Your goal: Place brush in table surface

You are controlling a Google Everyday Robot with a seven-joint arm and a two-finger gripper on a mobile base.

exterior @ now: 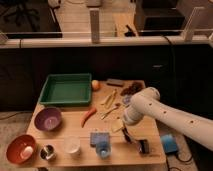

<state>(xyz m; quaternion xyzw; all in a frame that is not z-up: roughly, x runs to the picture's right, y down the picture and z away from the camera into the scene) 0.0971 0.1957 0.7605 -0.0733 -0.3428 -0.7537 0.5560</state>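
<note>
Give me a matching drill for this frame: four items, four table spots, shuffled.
1 green tray
2 red bowl
3 brush
4 orange fruit

a front left corner
b front right, near the edge
c back left
d just right of the tray

Pairs: 1-c, 2-a, 3-b, 4-d.

The gripper hangs under the arm's end, above the table surface, left of the brush.

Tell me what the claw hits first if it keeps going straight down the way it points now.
Likely the table surface: the claw hangs below the white arm, aimed at bare wood left of the brush. Depth is unclear.
</note>
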